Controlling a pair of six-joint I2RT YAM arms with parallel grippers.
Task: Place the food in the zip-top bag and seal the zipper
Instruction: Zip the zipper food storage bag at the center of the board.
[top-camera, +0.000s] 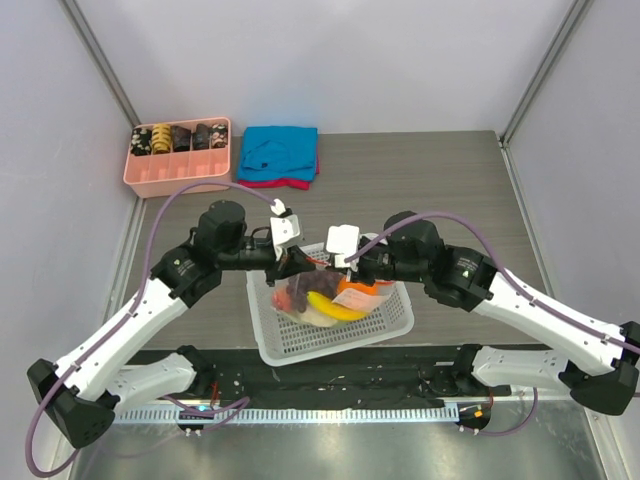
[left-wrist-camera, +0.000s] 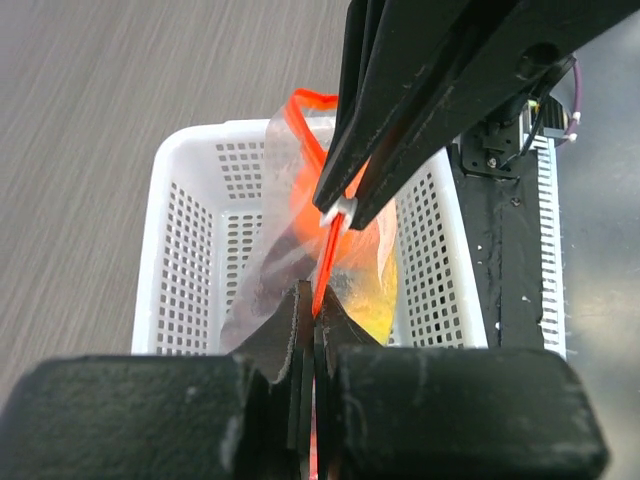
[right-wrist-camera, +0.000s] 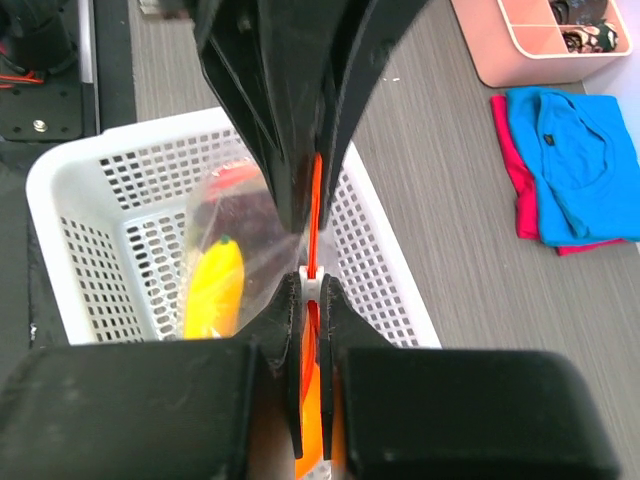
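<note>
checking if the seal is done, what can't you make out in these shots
Orange-red zipper strip: whether it is pressed shut; left hand and right hand cover it in both wrist views, too small from above.
Food beside the yellow banana: blurred by the crinkly clear plastic bag.
Pink plastic tray contents: too small from above, cut off by the right wrist view's top edge.

Filled zip-top bag (top-camera: 330, 298) upright in the white mesh basket (top-camera: 300, 345).
Clear, crinkled plastic, with the orange-red zipper (right-wrist-camera: 314, 210) stretched taut along its top edge. Inside are a yellow banana (right-wrist-camera: 214, 288) and a dark shape, possibly grapes (right-wrist-camera: 250, 215).
</note>
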